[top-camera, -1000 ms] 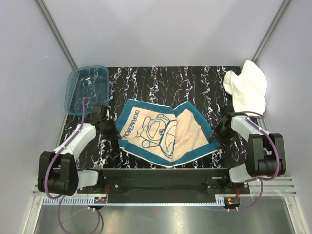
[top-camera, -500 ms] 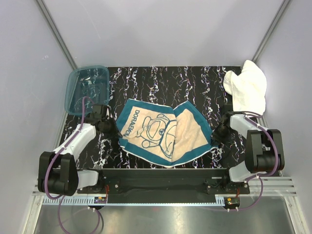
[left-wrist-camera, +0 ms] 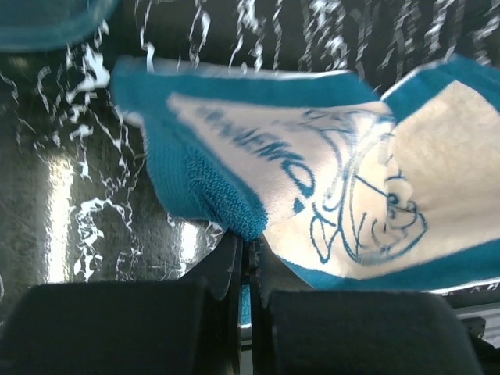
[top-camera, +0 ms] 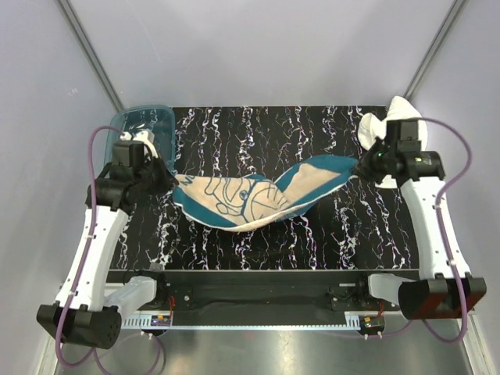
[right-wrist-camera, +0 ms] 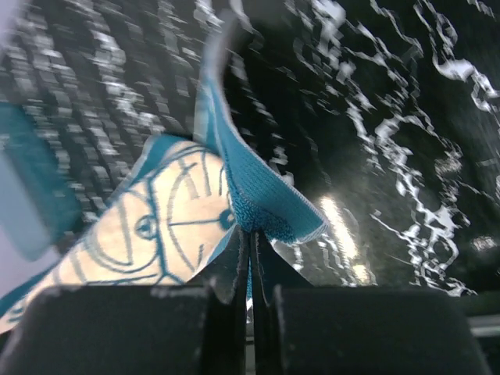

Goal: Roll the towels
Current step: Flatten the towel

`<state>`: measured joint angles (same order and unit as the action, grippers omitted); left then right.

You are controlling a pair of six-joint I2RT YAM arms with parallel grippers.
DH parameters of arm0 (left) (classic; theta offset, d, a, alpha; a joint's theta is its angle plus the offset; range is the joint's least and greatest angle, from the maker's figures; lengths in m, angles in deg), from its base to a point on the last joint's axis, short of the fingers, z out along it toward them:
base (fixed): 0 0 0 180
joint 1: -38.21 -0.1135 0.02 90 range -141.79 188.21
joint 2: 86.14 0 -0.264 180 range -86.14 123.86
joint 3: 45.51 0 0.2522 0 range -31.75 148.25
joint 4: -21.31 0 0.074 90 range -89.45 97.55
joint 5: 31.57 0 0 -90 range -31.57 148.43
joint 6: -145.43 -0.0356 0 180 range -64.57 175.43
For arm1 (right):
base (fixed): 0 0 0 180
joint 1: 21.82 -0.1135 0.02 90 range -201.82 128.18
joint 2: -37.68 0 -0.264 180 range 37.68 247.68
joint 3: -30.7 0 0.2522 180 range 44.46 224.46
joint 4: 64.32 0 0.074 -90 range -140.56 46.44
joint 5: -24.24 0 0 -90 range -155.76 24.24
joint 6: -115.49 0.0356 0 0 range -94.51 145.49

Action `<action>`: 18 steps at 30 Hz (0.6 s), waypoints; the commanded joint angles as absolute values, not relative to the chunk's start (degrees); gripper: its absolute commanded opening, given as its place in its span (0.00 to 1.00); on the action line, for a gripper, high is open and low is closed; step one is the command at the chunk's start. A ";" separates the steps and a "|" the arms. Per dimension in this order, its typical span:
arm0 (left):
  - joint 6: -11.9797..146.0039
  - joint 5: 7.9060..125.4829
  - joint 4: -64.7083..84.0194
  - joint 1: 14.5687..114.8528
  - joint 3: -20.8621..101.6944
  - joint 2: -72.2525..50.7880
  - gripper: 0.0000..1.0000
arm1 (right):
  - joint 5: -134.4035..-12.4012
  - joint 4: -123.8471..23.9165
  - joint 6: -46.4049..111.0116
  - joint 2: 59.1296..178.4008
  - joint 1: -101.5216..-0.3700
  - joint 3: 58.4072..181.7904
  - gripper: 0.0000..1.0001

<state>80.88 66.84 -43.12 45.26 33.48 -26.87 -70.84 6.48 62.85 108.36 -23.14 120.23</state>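
Obs: the printed towel (top-camera: 250, 199) sags off the table between both grippers, its long axis running left to right. The left gripper (top-camera: 167, 180) pinches one corner, with the cloth trailing to its right. The right gripper (top-camera: 361, 166) pinches the opposite corner, cloth to its left. Neither arm is nearer. The white towel (top-camera: 369, 130) lies just beyond the right gripper.

Mid-table crossing blocked by stretched printed towel (top-camera: 250, 197); far-left corner occupied by tub (top-camera: 156, 117), far-right by white towel (top-camera: 369, 129); near table (top-camera: 258, 248) strip passable.
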 commanded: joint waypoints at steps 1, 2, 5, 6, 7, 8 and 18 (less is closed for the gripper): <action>79.51 65.98 -47.82 44.98 38.81 -26.99 0.00 | -73.40 14.56 62.40 107.20 -22.79 128.47 0.00; 79.51 66.08 -47.82 44.98 40.91 -26.47 0.00 | -73.32 15.18 62.40 107.81 -22.79 132.93 0.00; 79.17 65.82 -47.82 44.98 44.44 -22.61 0.00 | -72.79 16.06 61.88 112.29 -22.61 141.36 0.00; 78.90 66.77 -46.95 44.98 46.71 -21.38 0.00 | -73.14 16.06 61.79 115.78 -22.52 143.50 0.00; 78.64 67.48 -46.85 44.98 48.30 -17.97 0.00 | -73.67 15.80 61.70 117.82 -22.44 147.35 0.00; 78.29 68.18 -46.94 44.98 49.88 -15.93 0.00 | -74.02 15.71 61.70 119.93 -22.35 149.30 0.00; 75.91 80.22 -56.41 44.98 92.22 13.94 0.00 | -75.78 31.59 59.15 153.14 -16.64 203.50 0.00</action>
